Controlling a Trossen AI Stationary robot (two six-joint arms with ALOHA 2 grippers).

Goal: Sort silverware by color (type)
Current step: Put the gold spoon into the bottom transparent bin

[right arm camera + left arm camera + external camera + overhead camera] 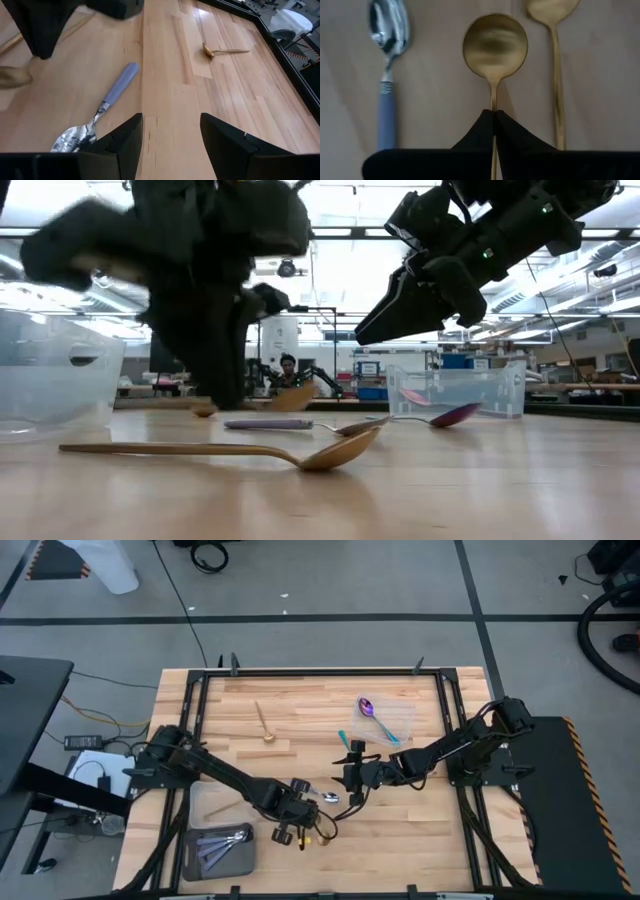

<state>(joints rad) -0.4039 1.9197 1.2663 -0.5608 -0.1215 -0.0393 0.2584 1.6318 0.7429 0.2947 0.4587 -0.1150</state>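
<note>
- High view: the left gripper point(300, 832) is low over the near-centre of the table point(300, 705), beside a tray of silver utensils point(222, 846) at the near left corner. The right gripper point(352, 772) hangs close by, above a lavender-handled spoon point(330, 798). One gold spoon point(265, 723) lies far off toward the back; a purple spoon point(372, 712) rests in a clear container point(405, 712) at the right.
- Low view: a gold spoon point(230, 451) lies flat on the wood nearest the camera, with the lavender-handled spoon just behind it. Which gold spoon this is cannot be told.
- Left wrist view: the fingers point(480, 132) are pinched shut on the stem of a gold spoon point(495, 45) just below its bowl. A second gold spoon point(554, 60) lies beside it.
- Right wrist view: the right fingers point(125, 137) stand wide apart and empty, above the lavender-handled spoon.
- Step in hand, as judged: the grasp of a gold spoon is made. The next move calls for a straight lift clear of its neighbours, then transport to the gold group.
</note>
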